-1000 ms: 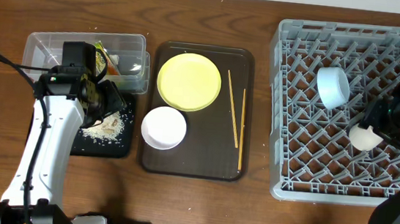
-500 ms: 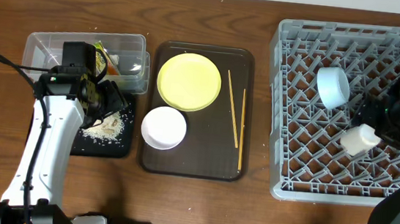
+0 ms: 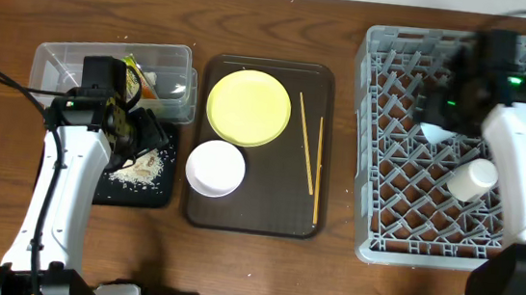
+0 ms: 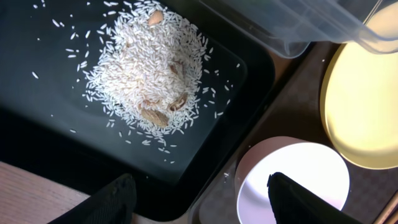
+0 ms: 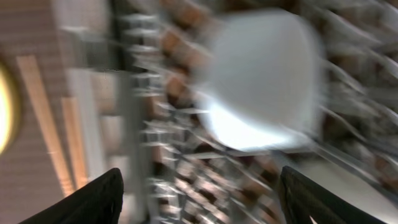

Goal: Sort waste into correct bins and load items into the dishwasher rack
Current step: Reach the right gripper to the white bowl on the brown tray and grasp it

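The right arm has swung from the rack's right side to its upper left corner, leaving the small white cup (image 3: 473, 177) lying on its side among the pegs of the grey dishwasher rack (image 3: 525, 241). The right gripper (image 3: 441, 105) now hovers over the light blue bowl (image 3: 434, 132), which also sits in the rack. Its wrist view is blurred by motion but shows the fingers spread with nothing between them. The left gripper (image 4: 205, 196) has not moved. It is released and empty above the black tray (image 3: 157, 195), beside the heap of rice scraps (image 4: 149, 68). The snack wrapper (image 3: 137, 77) lies in the clear tub (image 3: 58, 60). The yellow plate (image 3: 248, 107), white bowl (image 3: 215, 168) and two chopsticks (image 3: 308, 157) remain on the brown serving tray (image 3: 251, 219). The right arm probably goes to the tray next. It should clear the rack wall, slow until the view steadies, and take the plate by its rim.
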